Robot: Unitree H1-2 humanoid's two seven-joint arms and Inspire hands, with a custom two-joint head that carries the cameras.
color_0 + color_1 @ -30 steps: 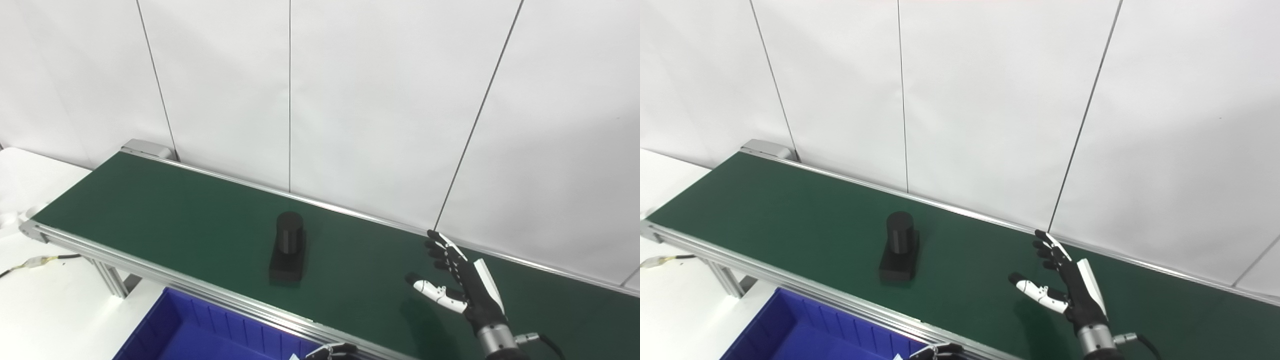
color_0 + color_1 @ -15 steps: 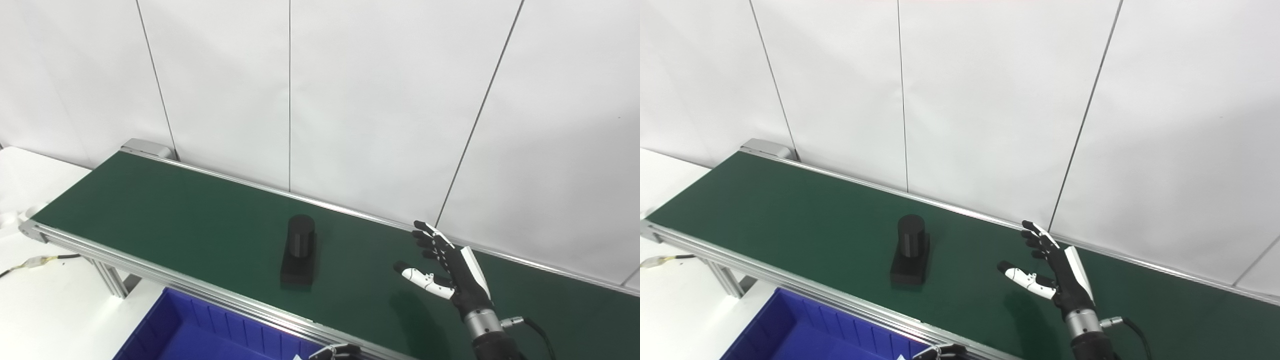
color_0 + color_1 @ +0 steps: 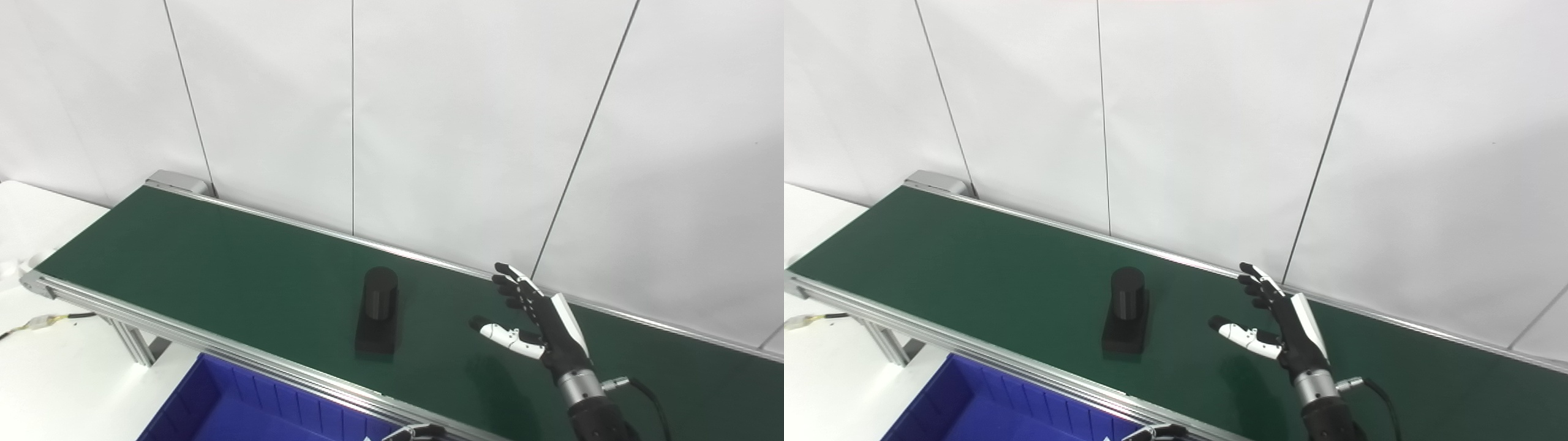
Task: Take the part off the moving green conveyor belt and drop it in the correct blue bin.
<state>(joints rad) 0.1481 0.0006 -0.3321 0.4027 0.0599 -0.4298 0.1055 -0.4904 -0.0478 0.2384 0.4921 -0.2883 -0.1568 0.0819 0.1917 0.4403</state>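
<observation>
The task is at its opening stage, judging by how things lie: the black part (image 3: 378, 309) sits on the green belt (image 3: 214, 263), not yet touched, and the blue bin (image 3: 245, 410) below the belt's near rail shows nothing in the portion that is visible. Everything remains to be done: the grasp, the lift off the belt, the carry over the rail, and the drop into the bin. Whether this bin is the correct one cannot be told, since only one corner of it shows.

The part is a short upright cylinder on a flat rectangular base, standing roughly midway across the belt's width. The right hand (image 3: 539, 321) hovers over the belt to the part's right, apart from it with bare belt between them. Its fingers (image 3: 511, 285) are spread and point up and away toward the wall, the thumb (image 3: 502, 332) stretched out sideways toward the part; the hand holds nothing. The palm faces the part, so the hand looks set to receive it from the side.

The left hand (image 3: 411, 433) barely peeks in at the bottom edge, near the rail and beside the bin; too little of it shows to tell whether its fingers are apart or closed.
</observation>
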